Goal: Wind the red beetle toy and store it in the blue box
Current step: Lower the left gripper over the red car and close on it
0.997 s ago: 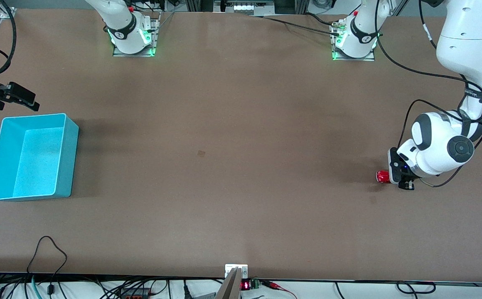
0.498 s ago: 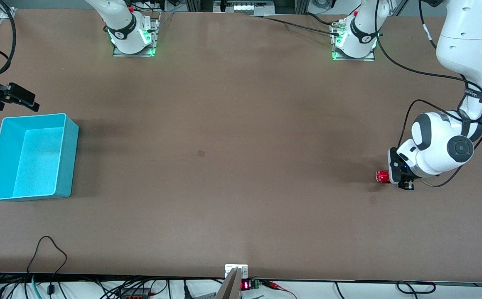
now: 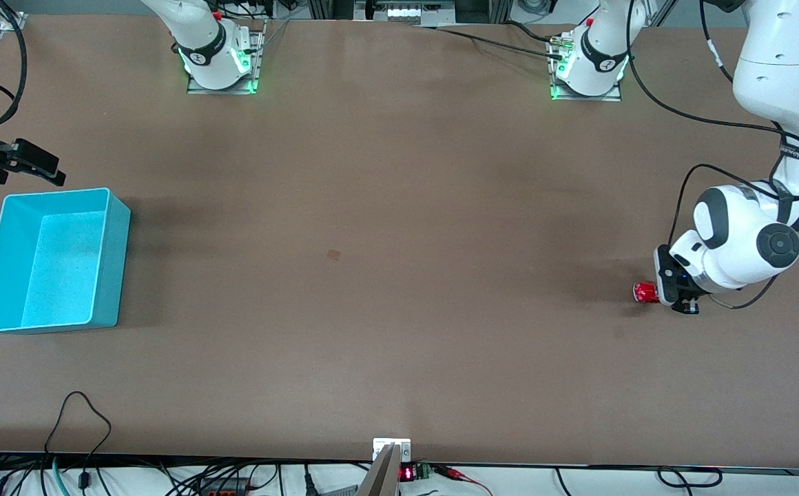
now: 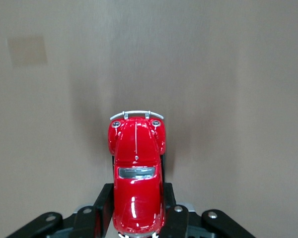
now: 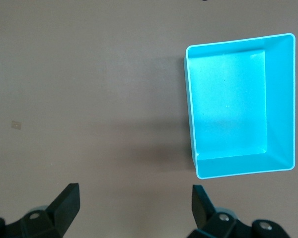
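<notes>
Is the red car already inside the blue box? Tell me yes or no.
No. The red car sits between the left gripper's fingers at the left arm's end of the table, while the blue box holds nothing.

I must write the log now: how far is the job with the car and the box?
Done: the left gripper has its jaws shut on the car, low at the left arm's end of the table. In hand: possibly the winding. Left: carrying it to the empty box. The right gripper waits open beside it.
</notes>
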You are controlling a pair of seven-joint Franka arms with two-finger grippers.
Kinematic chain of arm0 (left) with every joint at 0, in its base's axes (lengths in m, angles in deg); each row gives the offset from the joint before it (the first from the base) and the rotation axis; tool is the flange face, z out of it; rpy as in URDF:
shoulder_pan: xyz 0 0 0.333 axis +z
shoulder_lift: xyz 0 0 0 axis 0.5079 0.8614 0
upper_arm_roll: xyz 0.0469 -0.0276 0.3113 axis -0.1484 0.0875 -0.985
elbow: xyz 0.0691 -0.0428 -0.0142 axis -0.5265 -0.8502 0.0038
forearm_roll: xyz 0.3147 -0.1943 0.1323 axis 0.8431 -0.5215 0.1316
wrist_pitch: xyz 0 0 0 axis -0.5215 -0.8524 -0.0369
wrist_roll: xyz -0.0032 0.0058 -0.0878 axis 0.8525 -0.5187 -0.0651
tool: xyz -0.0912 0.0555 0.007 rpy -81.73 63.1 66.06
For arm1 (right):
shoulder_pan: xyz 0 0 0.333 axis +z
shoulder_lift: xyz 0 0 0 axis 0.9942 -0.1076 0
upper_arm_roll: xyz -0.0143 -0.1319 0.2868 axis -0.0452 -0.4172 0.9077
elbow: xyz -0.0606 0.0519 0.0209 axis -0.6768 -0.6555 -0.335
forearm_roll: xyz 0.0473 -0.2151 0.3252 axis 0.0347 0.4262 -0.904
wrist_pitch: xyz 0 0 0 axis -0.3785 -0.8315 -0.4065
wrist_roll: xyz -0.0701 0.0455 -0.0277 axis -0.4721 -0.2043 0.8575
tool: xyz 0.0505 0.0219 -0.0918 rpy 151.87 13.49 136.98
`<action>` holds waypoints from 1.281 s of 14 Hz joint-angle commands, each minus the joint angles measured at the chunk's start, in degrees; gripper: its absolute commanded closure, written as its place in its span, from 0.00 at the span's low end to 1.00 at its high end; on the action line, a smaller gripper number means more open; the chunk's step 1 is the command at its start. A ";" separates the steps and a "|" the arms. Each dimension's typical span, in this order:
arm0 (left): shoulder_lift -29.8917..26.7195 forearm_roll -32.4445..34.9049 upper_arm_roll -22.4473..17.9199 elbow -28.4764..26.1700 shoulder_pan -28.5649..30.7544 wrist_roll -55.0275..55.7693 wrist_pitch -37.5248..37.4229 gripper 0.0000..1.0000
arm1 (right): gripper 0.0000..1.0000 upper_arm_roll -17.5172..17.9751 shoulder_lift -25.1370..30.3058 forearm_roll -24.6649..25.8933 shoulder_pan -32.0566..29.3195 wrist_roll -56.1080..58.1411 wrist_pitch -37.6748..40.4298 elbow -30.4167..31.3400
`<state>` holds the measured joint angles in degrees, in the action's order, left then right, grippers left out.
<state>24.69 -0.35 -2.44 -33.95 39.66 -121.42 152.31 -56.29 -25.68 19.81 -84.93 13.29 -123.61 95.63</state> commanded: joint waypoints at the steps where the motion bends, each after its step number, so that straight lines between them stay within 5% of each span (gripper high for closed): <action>1: 0.81 0.72 0.39 0.21 2.64 -1.21 0.41 0.72 | 0.00 0.08 -0.19 0.03 -0.38 -0.54 1.13 -0.95; 18: 1.07 0.72 0.21 0.48 6.86 -7.97 2.25 0.72 | 0.00 0.25 0.08 0.73 0.23 0.34 0.95 -0.51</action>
<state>24.85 -0.35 -2.46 -33.93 45.17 -127.36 153.32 -56.16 -25.74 19.81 -84.85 13.35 -123.52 95.61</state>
